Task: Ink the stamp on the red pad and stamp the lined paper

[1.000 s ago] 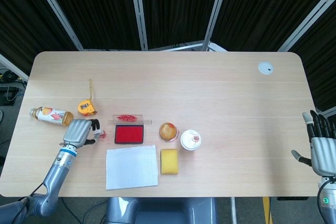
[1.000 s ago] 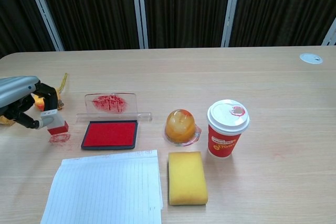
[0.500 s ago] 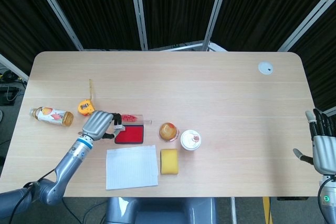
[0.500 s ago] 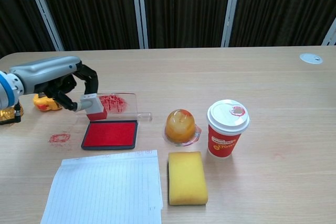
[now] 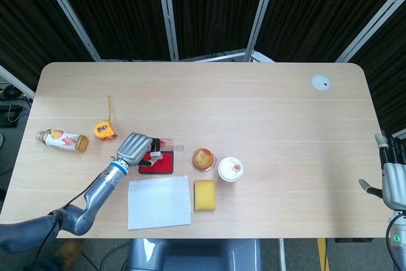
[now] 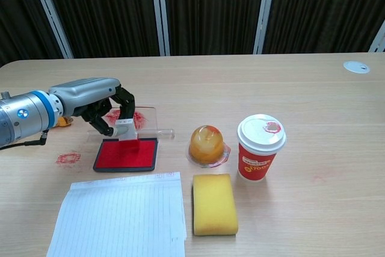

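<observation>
Now left robot hand (image 6: 105,108) grasping stamp (image 6: 127,129), white body, red base touching red pad (image 6: 125,154); right robot hand (image 5: 393,182) released.

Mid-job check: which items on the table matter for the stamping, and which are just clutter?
For the job:
left hand holding the stamp
red pad
lined paper

Lying about:
yellow sponge
red cup
jelly cup
tape measure
bottle
clear lid
red smudge
</observation>
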You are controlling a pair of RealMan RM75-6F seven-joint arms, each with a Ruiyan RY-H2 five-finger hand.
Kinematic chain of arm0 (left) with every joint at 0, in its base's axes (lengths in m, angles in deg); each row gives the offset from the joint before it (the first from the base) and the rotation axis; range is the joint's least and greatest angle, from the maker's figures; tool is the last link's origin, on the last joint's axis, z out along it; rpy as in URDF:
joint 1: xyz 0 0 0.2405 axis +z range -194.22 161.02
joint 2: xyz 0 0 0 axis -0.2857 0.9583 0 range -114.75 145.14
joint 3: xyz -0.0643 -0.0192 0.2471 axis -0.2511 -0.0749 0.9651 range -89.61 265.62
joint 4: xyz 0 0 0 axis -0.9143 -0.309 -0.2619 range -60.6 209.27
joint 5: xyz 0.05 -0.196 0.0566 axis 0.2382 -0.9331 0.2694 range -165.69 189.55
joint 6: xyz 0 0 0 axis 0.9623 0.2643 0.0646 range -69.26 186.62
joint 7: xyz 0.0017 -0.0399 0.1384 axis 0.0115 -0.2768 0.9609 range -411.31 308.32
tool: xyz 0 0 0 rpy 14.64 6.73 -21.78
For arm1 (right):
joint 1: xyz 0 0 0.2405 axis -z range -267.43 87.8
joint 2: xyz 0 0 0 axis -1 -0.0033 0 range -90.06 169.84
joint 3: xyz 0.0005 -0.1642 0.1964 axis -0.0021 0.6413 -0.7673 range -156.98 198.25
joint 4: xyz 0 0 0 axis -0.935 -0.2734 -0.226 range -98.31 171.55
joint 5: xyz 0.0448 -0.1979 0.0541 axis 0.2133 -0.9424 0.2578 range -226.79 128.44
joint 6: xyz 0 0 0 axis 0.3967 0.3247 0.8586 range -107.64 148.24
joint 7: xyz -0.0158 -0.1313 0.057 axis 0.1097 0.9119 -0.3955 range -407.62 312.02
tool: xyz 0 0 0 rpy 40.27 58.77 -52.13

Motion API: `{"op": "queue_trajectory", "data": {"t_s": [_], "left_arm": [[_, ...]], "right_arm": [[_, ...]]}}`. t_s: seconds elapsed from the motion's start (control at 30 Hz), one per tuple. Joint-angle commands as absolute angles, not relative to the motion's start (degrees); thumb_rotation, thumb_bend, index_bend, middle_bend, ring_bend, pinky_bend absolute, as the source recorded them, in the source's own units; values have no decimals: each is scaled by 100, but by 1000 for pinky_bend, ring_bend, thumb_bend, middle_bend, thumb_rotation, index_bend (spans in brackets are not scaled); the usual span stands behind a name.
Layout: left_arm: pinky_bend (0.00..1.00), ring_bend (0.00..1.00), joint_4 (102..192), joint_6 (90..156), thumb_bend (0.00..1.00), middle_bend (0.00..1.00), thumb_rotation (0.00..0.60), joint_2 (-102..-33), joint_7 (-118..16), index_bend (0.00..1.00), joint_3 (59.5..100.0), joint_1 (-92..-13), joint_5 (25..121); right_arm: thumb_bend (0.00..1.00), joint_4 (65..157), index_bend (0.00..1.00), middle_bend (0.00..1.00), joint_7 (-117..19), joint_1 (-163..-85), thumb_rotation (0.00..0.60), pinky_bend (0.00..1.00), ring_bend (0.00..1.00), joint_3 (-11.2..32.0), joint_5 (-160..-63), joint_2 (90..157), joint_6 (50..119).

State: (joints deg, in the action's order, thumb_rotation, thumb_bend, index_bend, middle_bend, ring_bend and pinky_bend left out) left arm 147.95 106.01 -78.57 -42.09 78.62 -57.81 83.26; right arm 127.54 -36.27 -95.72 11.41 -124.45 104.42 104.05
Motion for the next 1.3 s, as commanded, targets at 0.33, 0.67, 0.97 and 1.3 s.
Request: {"op": "queue_trajectory", "data": {"t_s": [0.33,0.67,0.97,1.3], "left_arm": [[894,842,14378,10679,367,546,600,-8242,-4130,548,7858,-5921,8228],[894,842,14257,10623,367,548,600,-8306,-4208,551,7916,-5994,8261],[894,842,14147,10600,367,549,600,-8341,-4245,555,7986,-5986,8234],[894,841,13958,10598,368,550,600,-8457,-4272,562,8085,-5959,8260]], "right_arm": [[0,12664,0,0,-3702,-9592,600,0,0,1105,-12339,10430,10336],[0,12629,0,0,-3711,-9602,600,0,0,1087,-12276,10429,10309],[0,12631,0,0,-3701,-9601,600,0,0,1094,-12276,10435,10321],[0,12609,0,0,-3750,-9628,600,0,0,1068,-12247,10417,10284]]}}
